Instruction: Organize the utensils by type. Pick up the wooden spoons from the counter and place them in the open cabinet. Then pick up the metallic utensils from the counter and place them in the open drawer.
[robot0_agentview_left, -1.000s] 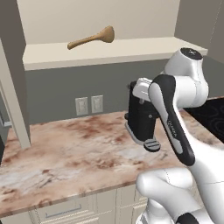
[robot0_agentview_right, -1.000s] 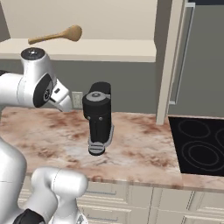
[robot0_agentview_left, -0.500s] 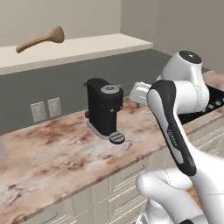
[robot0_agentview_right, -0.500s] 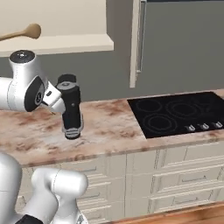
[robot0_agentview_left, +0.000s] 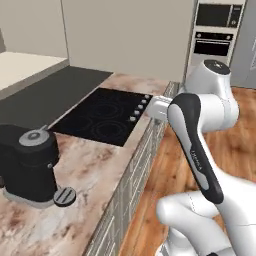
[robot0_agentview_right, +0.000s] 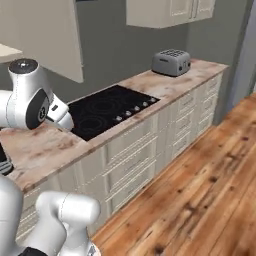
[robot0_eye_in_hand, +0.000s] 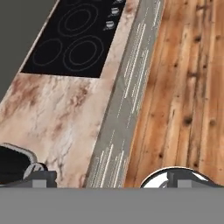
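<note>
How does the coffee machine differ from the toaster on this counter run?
The coffee machine is black and tall, standing left of the cooktop; the toaster is grey and squat, right of the cooktop near the counter's far end. The toaster sits under wall cabinets. Both stand upright on the same marbled counter.

Long counter of mottled reddish-brown and cream stone, running from near left toward the far wall in the left base view, with a flat black cooktop set flush into its top at the far stretch. Bare marbled surface on the near side of the cooktop in the hand view, front edge straight along the wood floor. Cream drawer fronts below, in panelled rows with small handles, all closed as far as visible. In the right base view, continues past the cooktop to a far right end.
</note>
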